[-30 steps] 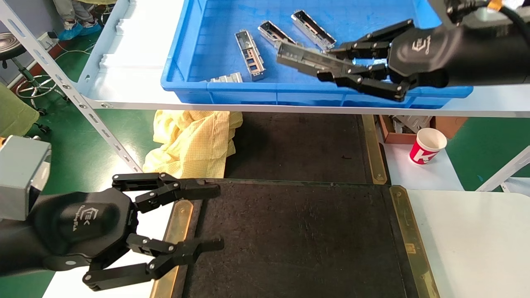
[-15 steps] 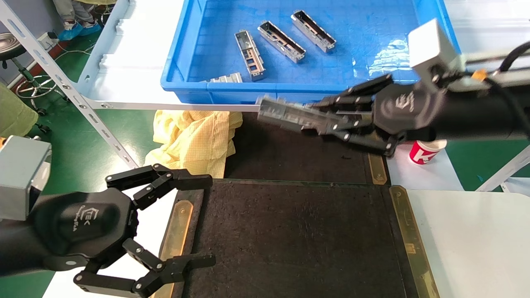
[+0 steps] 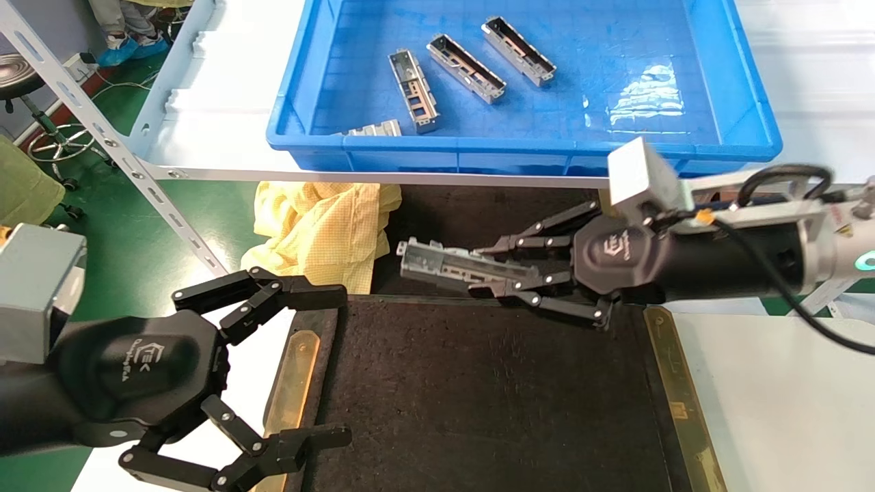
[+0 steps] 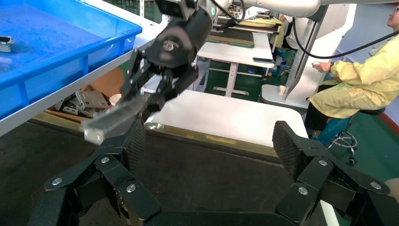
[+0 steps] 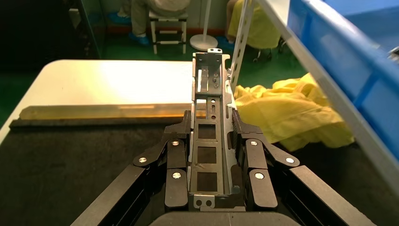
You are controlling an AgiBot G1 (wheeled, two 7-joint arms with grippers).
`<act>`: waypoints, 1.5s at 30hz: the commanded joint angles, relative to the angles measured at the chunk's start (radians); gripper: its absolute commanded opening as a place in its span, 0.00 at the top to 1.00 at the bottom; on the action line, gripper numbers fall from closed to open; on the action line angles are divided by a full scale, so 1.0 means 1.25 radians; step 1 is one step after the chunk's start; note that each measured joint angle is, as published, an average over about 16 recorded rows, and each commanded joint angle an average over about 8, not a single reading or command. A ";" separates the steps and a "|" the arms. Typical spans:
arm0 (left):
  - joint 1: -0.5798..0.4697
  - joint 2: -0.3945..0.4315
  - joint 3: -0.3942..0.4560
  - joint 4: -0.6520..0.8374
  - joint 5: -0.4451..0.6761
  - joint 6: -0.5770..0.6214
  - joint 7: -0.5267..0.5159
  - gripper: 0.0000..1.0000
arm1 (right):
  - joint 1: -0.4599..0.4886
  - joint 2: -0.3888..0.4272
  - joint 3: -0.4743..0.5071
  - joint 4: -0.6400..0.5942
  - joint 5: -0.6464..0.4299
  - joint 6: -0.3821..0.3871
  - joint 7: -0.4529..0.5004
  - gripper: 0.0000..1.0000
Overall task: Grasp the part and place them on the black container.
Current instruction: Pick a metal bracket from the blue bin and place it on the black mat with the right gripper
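the black container (image 3: 478, 396) fills the middle of my head view. my left gripper (image 3: 328, 365) hangs at its 9 o'clock edge, fingers spread wide, holding nothing. my right gripper (image 3: 502, 273) sits above its 12 o'clock edge, pinching the part (image 3: 444, 263), which sticks out toward 9 o'clock, off the surface.

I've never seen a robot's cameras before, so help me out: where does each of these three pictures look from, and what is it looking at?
Head view: from the robot's head, down at the black container and blue bin; both arms show.
Left wrist view: from the left arm, across the container; the open left gripper frames it.
Right wrist view: from the right arm, along the right gripper shut on the part.
Shared: all three show the part held above the container.
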 commanded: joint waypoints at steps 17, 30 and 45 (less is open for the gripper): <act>0.000 0.000 0.000 0.000 0.000 0.000 0.000 0.00 | -0.040 -0.164 -0.083 -0.170 -0.073 0.060 -0.172 1.00; 0.000 0.000 0.000 0.000 0.000 0.000 0.000 0.00 | -0.054 -0.301 -0.093 -0.294 -0.094 0.166 -0.270 1.00; 0.000 0.000 0.000 0.000 0.000 0.000 0.000 0.00 | -0.147 -0.326 -0.118 -0.172 -0.073 0.414 -0.231 1.00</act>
